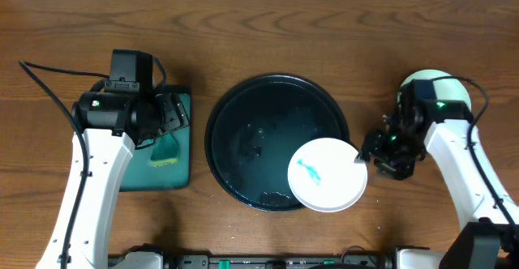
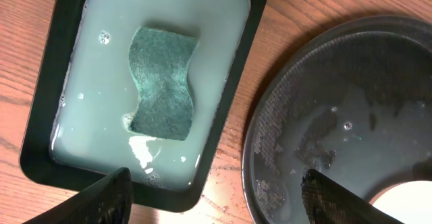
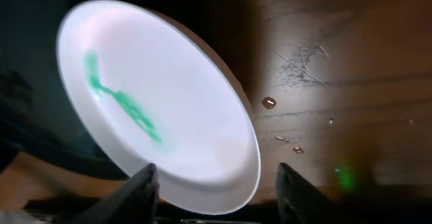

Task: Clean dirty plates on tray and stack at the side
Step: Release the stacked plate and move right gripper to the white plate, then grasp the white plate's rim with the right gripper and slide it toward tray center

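Fingers of the right tool are above the right edge of the smeared white round plate on the black round tray, not yet around it; the left tool is hanging wide open.

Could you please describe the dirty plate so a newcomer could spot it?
Find the big round black tray in the middle. Seen from above, the plate lies over its lower right rim, beside the right gripper. It is white with a teal smear, unlike the pale plate at the far right.
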Robot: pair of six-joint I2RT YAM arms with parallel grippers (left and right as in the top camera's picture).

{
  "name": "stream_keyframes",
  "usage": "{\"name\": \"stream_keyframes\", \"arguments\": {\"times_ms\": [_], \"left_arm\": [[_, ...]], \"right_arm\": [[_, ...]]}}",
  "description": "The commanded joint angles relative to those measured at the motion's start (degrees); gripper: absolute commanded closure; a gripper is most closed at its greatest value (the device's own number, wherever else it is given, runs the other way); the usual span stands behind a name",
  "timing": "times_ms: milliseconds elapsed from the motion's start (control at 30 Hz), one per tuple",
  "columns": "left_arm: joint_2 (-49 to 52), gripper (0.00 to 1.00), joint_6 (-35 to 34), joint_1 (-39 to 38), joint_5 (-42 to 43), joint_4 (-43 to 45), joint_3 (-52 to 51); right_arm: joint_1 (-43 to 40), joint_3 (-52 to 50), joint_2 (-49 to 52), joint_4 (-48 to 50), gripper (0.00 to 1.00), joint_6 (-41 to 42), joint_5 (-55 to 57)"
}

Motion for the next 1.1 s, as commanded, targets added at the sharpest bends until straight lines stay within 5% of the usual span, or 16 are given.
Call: {"name": "stream_keyframes", "arguments": {"times_ms": [0,400,567,833,1067], "left_arm": [[-0.04,0.2,-0.72,-0.09,-0.11,-0.13,-0.09],[-0.04,0.2,-0.74,-0.09,-0.11,-0.13,-0.09],[-0.04,0.2,-0.74,-0.09,-0.11,-0.13,-0.09],[-0.04,0.2,-0.72,-0.09,-0.11,-0.15,-0.09],[-0.04,0.2,-0.72,-0.09,-0.11,-0.13,-0.09]], "right_arm": [[2.03,-2.43,0.09,1.42,0.48,2.01,0.96],[2.99,-11.54,0.09,8.59,0.44,5.25,0.48],[2.99,-11.56,0.09,10.84,0.68,5.51,0.52],[2.99,-11.56,0.11,13.05,0.59,6.32,0.52],[2.99,-11.61,0.11,14.82,0.82,6.6,0.52]]}}
